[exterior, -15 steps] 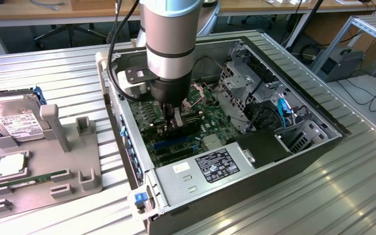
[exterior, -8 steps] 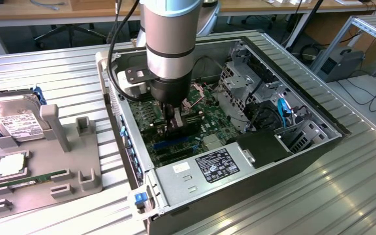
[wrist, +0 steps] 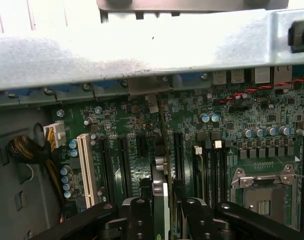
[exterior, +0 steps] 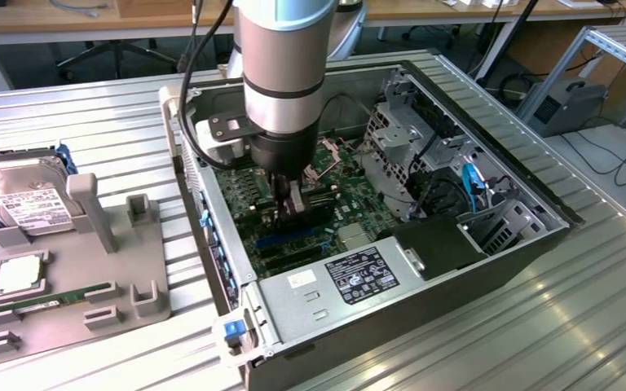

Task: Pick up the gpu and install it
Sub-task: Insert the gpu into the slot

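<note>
While the arm (exterior: 278, 73) stands vertical inside the open computer case (exterior: 509, 244), its gripper (wrist: 163, 210) points straight down, jaws clenched on the gpu (wrist: 160, 185), held edge-on just above the motherboard (wrist: 231, 145) slots.

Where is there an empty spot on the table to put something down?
Bare metal table lies between the open computer case and the grey holder tray, beyond the hard drive. More lies past the case at the exterior view's right. Inside the case, around the gripper, it's crowded.
</note>
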Available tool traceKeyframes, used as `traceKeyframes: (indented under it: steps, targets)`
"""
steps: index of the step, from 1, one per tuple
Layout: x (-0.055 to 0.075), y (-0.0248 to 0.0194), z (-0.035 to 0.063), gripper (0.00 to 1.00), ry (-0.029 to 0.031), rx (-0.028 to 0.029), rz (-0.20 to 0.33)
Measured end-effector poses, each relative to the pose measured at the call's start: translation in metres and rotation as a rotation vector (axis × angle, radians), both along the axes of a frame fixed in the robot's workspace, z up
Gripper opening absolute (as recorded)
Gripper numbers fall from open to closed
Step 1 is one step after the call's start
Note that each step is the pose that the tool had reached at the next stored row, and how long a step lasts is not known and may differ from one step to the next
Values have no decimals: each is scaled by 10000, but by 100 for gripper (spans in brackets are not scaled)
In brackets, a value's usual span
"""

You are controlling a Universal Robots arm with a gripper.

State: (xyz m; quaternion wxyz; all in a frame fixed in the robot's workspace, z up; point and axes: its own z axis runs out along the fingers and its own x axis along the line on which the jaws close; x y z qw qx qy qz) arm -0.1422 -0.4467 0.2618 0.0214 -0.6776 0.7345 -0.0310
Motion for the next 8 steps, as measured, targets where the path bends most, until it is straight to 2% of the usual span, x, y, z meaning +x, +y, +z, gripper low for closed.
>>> traceKeyframes:
  steps: [8]
  targets:
    - [0,0,-15,27,3,-25,0]
